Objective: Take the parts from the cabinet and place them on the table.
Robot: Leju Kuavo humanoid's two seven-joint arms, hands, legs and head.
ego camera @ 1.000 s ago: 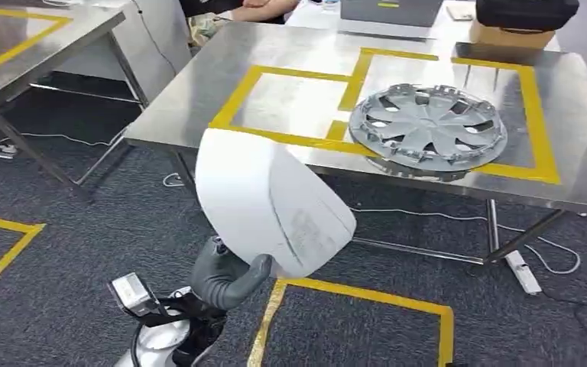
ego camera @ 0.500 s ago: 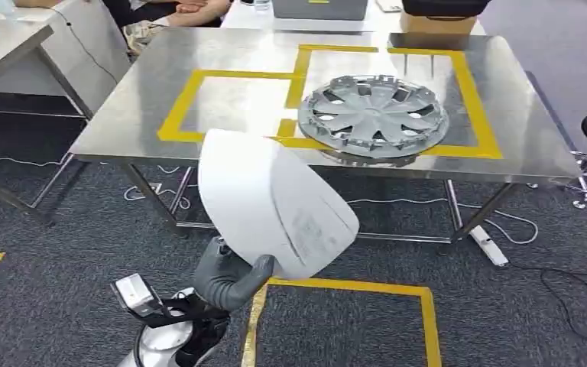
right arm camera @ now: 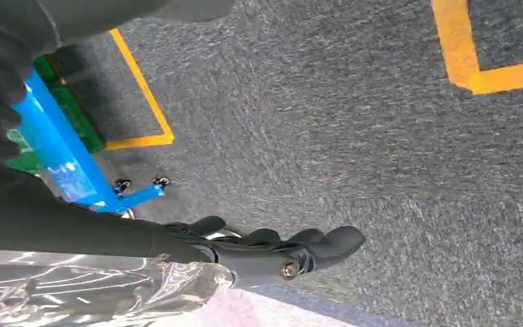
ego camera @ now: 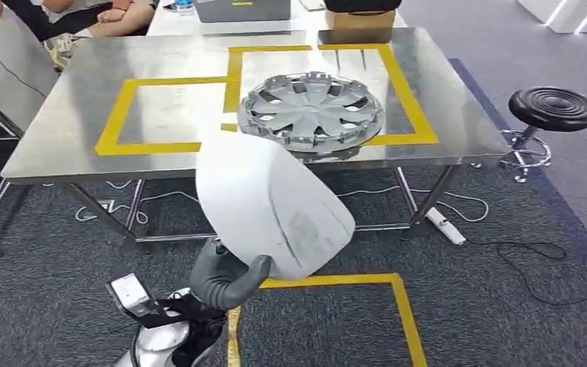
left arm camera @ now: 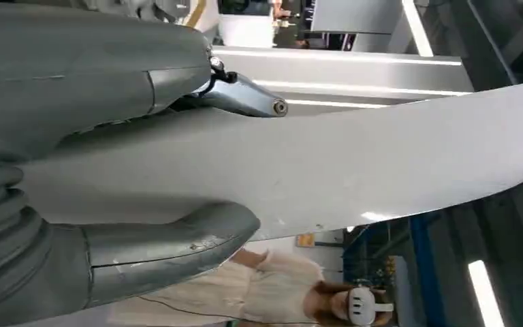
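Left hand has a solid grip on the white curved panel, thumb wrapped around the bottom edge, and from the head cam the panel sticks up toward 12 o'clock from the hand, tilted a bit and covering part of the near table edge. On my left wrist cam the thumb sits on one face and a darker finger on the other, so it's properly clamped between them. Steel table is dead ahead with two yellow tape squares on it: the silver hubcap lies flat in the square at about 1 o'clock from the panel, hanging over the tape on the near side, and the square at 11 o'clock is bare metal. Right hand is down over the grey carpet on its wrist cam, fingers curled inward a little with nothing in them, can't honestly tell how tight they are. Black round stool sits at 2 o'clock off the table's right end, and a cardboard box is at the far edge.
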